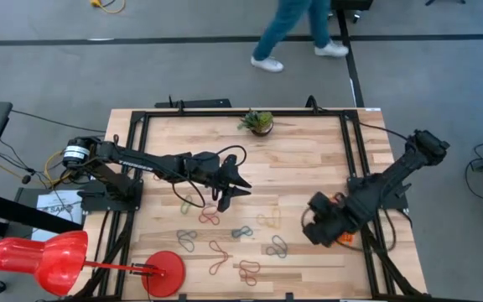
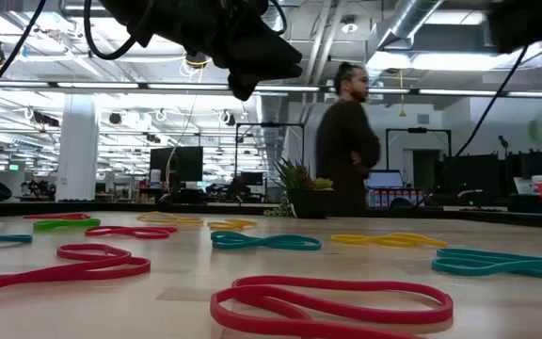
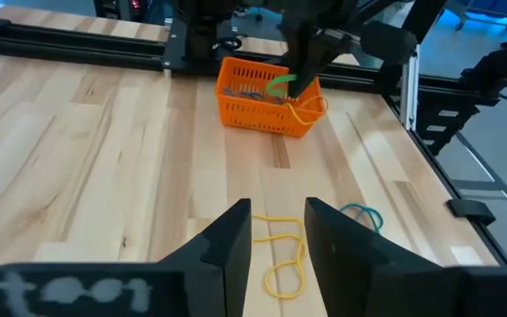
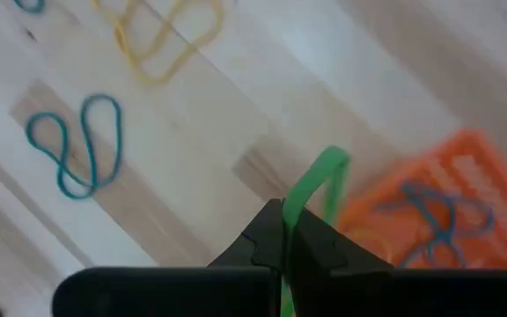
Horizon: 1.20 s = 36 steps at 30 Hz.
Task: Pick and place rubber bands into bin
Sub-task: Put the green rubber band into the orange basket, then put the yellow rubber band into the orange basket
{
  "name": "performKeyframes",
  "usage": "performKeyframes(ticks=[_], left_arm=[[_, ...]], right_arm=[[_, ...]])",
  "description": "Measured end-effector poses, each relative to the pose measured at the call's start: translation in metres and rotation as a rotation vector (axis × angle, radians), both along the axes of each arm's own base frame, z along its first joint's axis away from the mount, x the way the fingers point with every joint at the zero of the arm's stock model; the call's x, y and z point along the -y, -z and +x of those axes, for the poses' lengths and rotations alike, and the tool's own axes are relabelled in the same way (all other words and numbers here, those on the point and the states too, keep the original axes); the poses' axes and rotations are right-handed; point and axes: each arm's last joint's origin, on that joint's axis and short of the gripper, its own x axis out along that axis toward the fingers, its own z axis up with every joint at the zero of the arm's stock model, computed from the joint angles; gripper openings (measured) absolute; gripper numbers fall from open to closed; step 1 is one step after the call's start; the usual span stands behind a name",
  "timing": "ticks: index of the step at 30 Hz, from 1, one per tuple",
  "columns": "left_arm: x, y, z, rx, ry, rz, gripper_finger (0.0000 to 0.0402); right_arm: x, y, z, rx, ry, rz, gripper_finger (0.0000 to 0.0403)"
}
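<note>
Approx a dozen rubber bands (image 1: 225,235) loose mid-table, still to collect. L gripper (image 3: 278,238) over yellow band (image 3: 282,264), fingers apart, empty. R gripper (image 4: 284,239) clamped on green band (image 4: 317,185), beside bin (image 3: 267,99); few bands inside, most work left

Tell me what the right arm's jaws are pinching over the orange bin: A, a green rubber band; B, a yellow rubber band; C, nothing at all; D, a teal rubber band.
A: in the right wrist view the right gripper has its jaws shut on a green rubber band that loops up from between them, right next to the orange bin.
</note>
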Motion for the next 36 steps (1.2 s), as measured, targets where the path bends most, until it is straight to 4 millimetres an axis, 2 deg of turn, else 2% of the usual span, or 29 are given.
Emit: performKeyframes(ticks=[5,8,13,17,24,31,36], left_arm=[[0.0,0.0,0.0,0.004,0.006,0.017,0.0098],[0.0,0.0,0.0,0.005,0.008,0.022,0.0098],[-0.001,0.0,0.0,0.008,-0.008,0.043,0.0098],[-0.001,0.0,0.0,0.009,-0.008,0.05,0.0098],[-0.001,0.0,0.0,0.01,-0.008,0.05,0.0098],[-0.001,0.0,0.0,0.009,-0.008,0.05,0.0098],[-0.001,0.0,0.0,0.009,-0.008,0.05,0.0098]], right_arm=[[-0.021,0.013,-0.013,-0.026,0.102,-0.02,0.0001],[-0.029,0.027,-0.019,-0.051,0.162,-0.053,0.0001],[-0.032,0.051,-0.025,-0.106,0.228,-0.142,0.0001],[-0.029,0.058,-0.026,-0.148,0.263,-0.211,0.0011],[-0.025,0.056,-0.021,-0.164,0.242,-0.204,0.0055],[-0.021,0.044,-0.027,-0.188,0.24,-0.143,0.0101],[-0.021,0.036,-0.028,-0.155,0.212,-0.105,0.0118]])
